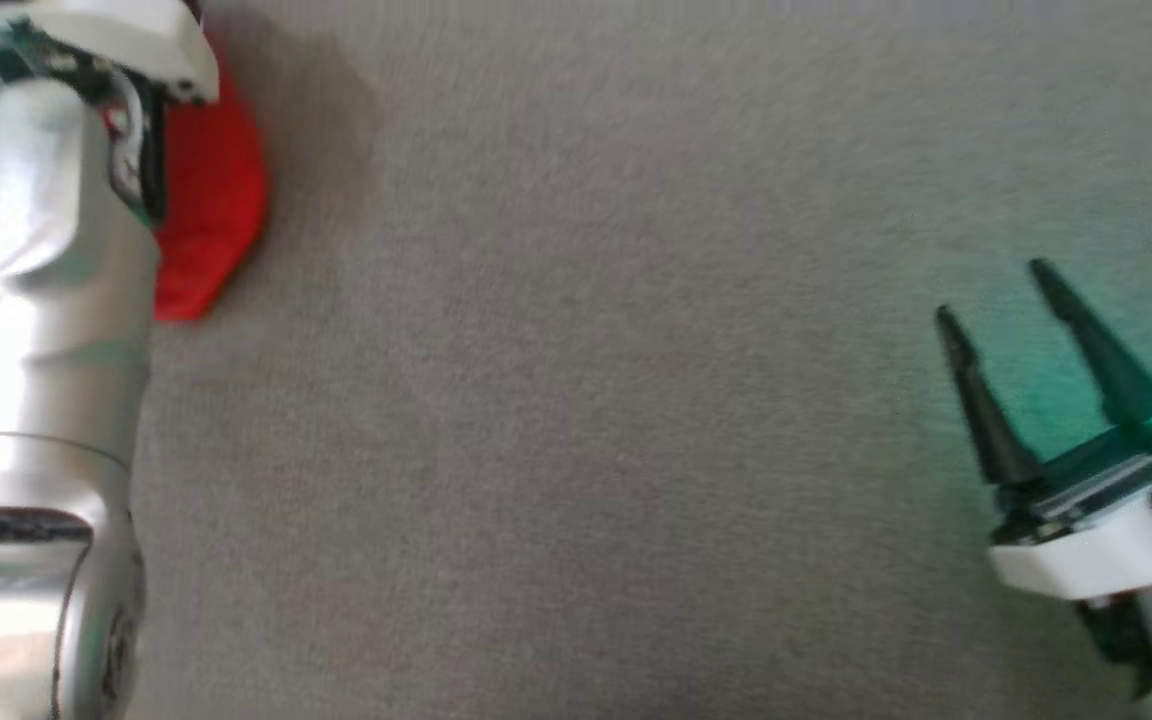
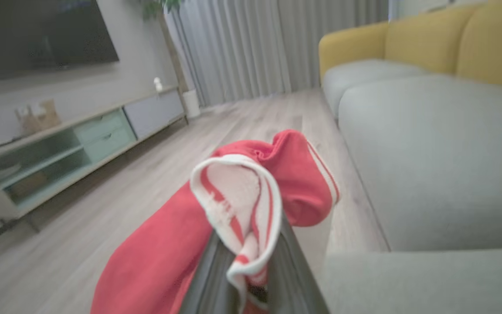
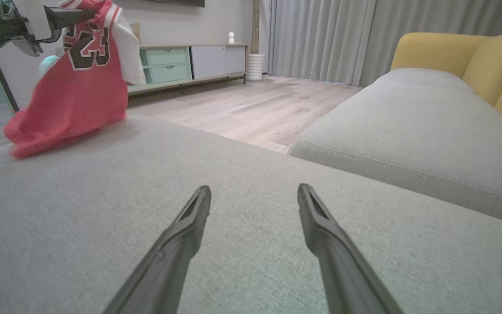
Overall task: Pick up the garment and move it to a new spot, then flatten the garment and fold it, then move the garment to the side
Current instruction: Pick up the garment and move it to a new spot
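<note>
The garment (image 3: 72, 91) is a red jersey with white trim and the number 23. It hangs from my left gripper (image 3: 76, 15), its lower hem resting on the grey cushion. In the left wrist view the garment (image 2: 251, 196) is bunched between my two dark fingers (image 2: 209, 279), which are shut on it. From the head camera a red part of the garment (image 1: 206, 220) peeks out behind my left forearm at the upper left. My right gripper (image 1: 991, 290) stands open over bare cushion at the lower right, far from the garment; its fingers (image 3: 190, 226) hold nothing.
A wide grey cushion surface (image 1: 576, 420) lies below me. A grey sofa seat with yellow backs (image 3: 429, 131) is to the right. Beyond a gap of wood floor (image 3: 242, 104) stand a TV cabinet (image 3: 181, 65) and curtains.
</note>
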### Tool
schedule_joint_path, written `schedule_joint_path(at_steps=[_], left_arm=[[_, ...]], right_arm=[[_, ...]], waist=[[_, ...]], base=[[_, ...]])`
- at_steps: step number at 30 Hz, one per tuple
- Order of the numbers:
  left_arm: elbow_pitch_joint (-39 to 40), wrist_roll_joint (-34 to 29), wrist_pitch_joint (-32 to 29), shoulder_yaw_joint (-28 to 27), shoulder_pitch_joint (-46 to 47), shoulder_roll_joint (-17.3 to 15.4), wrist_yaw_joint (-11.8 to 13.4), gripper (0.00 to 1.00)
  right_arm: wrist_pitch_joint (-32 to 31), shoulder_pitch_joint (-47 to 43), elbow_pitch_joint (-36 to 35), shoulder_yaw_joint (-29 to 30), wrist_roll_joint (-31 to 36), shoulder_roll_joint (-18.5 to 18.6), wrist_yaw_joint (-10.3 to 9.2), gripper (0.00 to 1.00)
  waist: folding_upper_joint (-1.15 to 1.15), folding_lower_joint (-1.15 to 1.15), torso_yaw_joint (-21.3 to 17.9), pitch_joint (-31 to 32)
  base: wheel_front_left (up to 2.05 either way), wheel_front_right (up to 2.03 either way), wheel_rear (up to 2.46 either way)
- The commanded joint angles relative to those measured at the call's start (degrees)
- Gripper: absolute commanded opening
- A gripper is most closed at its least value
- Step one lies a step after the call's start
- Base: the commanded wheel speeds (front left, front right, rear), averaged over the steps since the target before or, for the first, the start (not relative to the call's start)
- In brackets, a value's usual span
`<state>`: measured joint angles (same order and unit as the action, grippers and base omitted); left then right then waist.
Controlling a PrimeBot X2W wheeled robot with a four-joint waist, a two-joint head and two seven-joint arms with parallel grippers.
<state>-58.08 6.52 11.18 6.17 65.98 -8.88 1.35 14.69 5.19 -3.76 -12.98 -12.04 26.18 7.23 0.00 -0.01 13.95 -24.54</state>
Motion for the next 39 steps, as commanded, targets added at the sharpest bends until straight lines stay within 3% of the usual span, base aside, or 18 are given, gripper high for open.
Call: schedule_joint_path(at_steps=[1, 4, 10, 16, 23, 31, 36, 37, 38, 39], left_arm=[[3.8, 0.1, 0.7, -0.2, 2.7, -3.3, -1.8, 0.0], [7.7, 0.7, 0.3, 0.4, 3.3, -4.2, -4.6, 0.0], [17.9, 2.7, -3.5, 2.0, 2.5, -4.5, -7.4, 0.0], [29.0, 6.0, -8.7, 4.5, -1.6, -4.0, -8.4, 0.0], [37.6, 8.4, -14.3, 9.2, -11.3, -2.6, -8.6, 0.0], [31.9, 9.4, -11.4, 15.8, -24.0, 2.1, -8.7, 0.0], [22.1, 8.5, -2.3, 20.6, -29.5, 4.9, -8.1, 0.0], [20.3, 8.6, -0.6, 21.4, -30.1, 5.3, -7.9, 0.24], [18.8, 8.8, 0.8, 22.2, -30.6, 5.6, -7.6, 0.84], [17.7, 9.1, 1.8, 22.8, -31.2, 5.8, -7.2, 1.0]], right_arm=[[0.3, -0.2, -0.6, -1.6, -0.1, -0.9, 0.25, 1.0], [0.3, -0.2, 1.0, -2.8, 0.1, -3.8, 0.25, 1.0], [0.3, -1.6, 3.3, -3.1, 0.4, -8.6, 0.25, 1.0], [0.3, -3.2, 4.2, -3.4, 0.9, -11.6, 0.25, 1.0], [0.3, -3.5, 3.8, -3.1, 1.1, -13.1, 0.25, 1.0], [0.3, -2.1, 4.0, -3.7, 0.3, -13.8, 0.25, 1.0], [0.3, -0.8, 5.1, -5.2, -0.5, -14.5, 0.25, 1.0], [0.3, -0.6, 5.4, -5.5, -0.7, -14.6, 0.25, 1.0], [0.3, -0.5, 5.8, -5.6, -1.0, -14.7, 0.25, 1.0], [0.3, -0.6, 6.3, -5.6, -1.2, -14.6, 0.25, 1.0]], waist=[[0.0, 0.01, -4.7, 7.0], [0.0, 0.01, -8.0, 11.6], [0.0, 0.01, -14.9, 19.1], [0.0, 0.01, -21.6, 24.0], [0.0, 0.01, -27.4, 23.4], [0.0, 0.01, -29.9, 17.3], [0.0, 0.01, -30.1, 14.3], [0.0, 0.01, -29.8, 14.1], [0.0, 0.01, -29.4, 14.3], [0.0, 0.01, -28.8, 14.7]], base=[[0.0, 0.0, 0.0], [0.0, 0.0, 0.0], [0.0, 0.0, 0.0], [0.0, 0.0, 0.0], [0.0, 0.0, 0.0], [0.0, 0.0, 0.0], [0.0, 0.0, 0.0], [0.0, 0.0, 0.0], [0.0, 0.0, 0.0], [0.0, 0.0, 0.0]])
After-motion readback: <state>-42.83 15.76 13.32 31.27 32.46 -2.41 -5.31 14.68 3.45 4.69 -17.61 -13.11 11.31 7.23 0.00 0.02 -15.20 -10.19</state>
